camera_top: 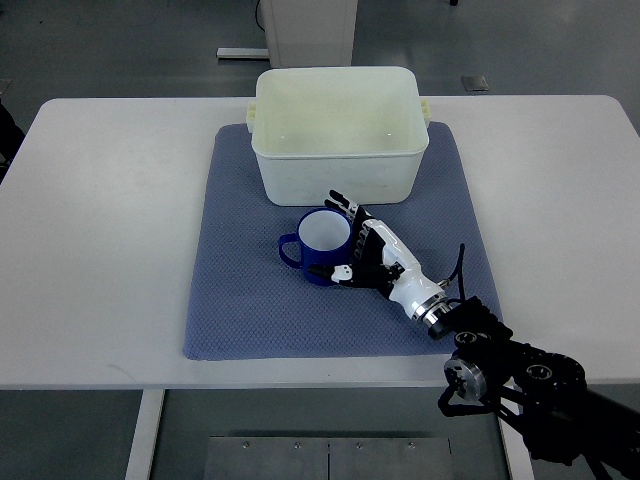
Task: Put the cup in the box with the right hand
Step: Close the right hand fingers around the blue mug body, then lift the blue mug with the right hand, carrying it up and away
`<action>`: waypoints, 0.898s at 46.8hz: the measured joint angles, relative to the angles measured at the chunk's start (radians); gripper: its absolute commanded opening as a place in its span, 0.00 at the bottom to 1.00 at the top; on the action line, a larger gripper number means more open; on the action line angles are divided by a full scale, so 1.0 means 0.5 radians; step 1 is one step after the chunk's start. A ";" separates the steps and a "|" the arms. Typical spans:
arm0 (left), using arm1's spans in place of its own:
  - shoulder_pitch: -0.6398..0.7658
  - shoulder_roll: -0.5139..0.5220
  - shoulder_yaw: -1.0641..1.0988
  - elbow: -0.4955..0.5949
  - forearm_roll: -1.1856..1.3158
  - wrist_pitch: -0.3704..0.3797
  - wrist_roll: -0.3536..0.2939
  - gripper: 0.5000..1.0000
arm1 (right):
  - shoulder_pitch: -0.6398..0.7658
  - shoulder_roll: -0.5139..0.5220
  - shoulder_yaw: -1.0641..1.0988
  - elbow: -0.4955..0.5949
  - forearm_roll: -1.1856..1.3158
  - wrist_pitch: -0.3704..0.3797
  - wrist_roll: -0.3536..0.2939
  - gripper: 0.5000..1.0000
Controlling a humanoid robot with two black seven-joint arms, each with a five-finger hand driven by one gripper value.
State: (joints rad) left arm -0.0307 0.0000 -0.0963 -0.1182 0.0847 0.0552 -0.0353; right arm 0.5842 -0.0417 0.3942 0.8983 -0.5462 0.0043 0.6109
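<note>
A blue cup (318, 246) with a white inside stands upright on the blue mat (240, 300), its handle pointing left. The cream plastic box (337, 150) sits just behind it at the mat's far edge and holds nothing. My right hand (352, 240) comes in from the lower right and lies against the cup's right side. Its fingers (343, 204) reach past the rim's far right and the thumb (343, 271) sits at the cup's near right side. The fingers are spread beside the cup and are not closed around it.
The mat lies on a white table (110, 220). The right forearm and its black joints (500, 370) hang over the table's front right edge. A white pedestal base (305, 25) stands on the floor behind the table.
</note>
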 measured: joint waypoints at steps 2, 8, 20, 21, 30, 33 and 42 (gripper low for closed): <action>0.000 0.000 0.000 0.000 0.000 0.000 0.000 1.00 | 0.004 0.009 0.000 -0.011 0.000 -0.006 0.000 0.99; 0.000 0.000 0.000 0.000 0.000 0.000 0.000 1.00 | 0.007 0.030 0.000 -0.036 0.000 -0.022 0.000 0.98; 0.000 0.000 0.000 0.000 0.000 0.000 0.000 1.00 | 0.007 0.064 -0.004 -0.056 0.001 -0.109 0.000 0.70; 0.000 0.000 0.000 0.000 0.000 0.000 0.000 1.00 | 0.008 0.069 -0.003 -0.063 0.002 -0.117 0.000 0.64; 0.000 0.000 0.000 -0.001 0.000 0.000 0.000 1.00 | 0.010 0.083 0.000 -0.079 0.003 -0.149 0.000 0.05; 0.000 0.000 0.000 0.000 0.000 0.000 0.000 1.00 | 0.010 0.083 -0.001 -0.079 0.003 -0.150 0.000 0.00; 0.000 0.000 0.000 0.000 0.000 0.000 0.000 1.00 | 0.025 0.083 -0.026 -0.081 0.001 -0.152 0.000 0.00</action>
State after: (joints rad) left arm -0.0307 0.0000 -0.0964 -0.1181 0.0849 0.0552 -0.0352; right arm 0.5967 -0.0004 0.3809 0.8579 -0.5456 -0.0719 0.6108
